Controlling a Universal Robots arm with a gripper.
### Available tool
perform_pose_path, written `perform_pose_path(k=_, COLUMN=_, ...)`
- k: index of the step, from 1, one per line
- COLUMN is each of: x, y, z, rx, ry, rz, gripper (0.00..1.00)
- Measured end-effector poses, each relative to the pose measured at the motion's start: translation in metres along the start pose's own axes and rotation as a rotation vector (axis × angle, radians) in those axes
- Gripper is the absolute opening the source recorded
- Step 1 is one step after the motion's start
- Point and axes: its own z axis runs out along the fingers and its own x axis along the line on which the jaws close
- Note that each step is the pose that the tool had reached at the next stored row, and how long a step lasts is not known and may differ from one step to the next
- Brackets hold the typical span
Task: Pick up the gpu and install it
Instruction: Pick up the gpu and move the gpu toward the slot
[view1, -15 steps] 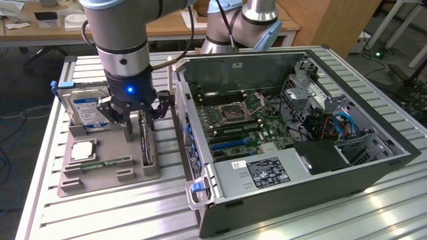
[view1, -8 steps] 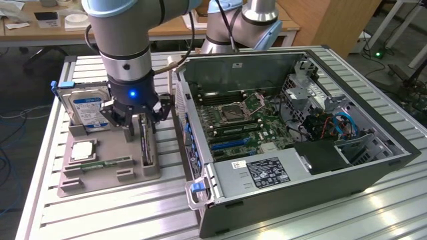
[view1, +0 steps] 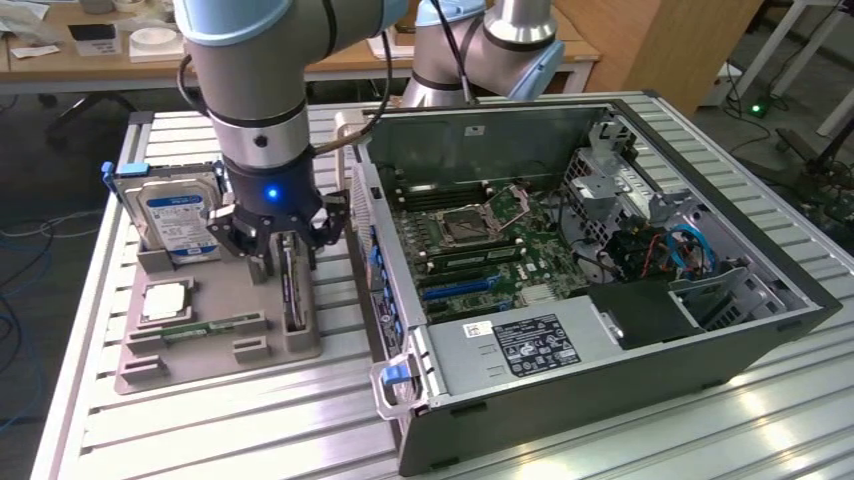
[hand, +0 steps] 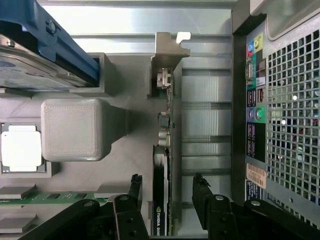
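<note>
The black two-fingered gripper (hand: 167, 179) is hanging low over the gpu (hand: 161, 160), a thin, black-faced expansion card with a silvery metal end bracket. Its fingers (hand: 136, 186) are standing spread most of the way open, one on each side of the card. A gap is showing on both sides, so they are gripping nothing.

The gpu is standing on its long edge in a slot of the grey moulded plastic tray (view1: 214, 352), on the side nearest the computer. The card is probably light and stiff but fragile, and its smooth faces may be slippery. The safest hold is looking like a squeeze across the two flat faces near mid-length, clear of the bracket and of the connector edge down in the slot.

Further out on the tray a flat silver processor chip (view1: 163, 300) and a narrow green memory stick (view1: 214, 327) are lying, and a silver hard drive (view1: 174, 215) with a blue label is standing upright. To the exterior view's right, the open black tower case (view1: 747, 330) is lying on its side, baring its green motherboard (view1: 467, 250).
</note>
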Motion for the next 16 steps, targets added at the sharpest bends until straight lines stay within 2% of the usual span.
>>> perform_pose_path(k=8, x=-0.004, y=-0.0002, z=0.0058, rx=0.0001, ry=0.0001, rz=0.0, gripper=0.53)
perform_pose_path(k=16, x=-0.004, y=-0.0005, z=0.0124, rx=0.0, ry=0.0025, rz=-0.005, gripper=0.53)
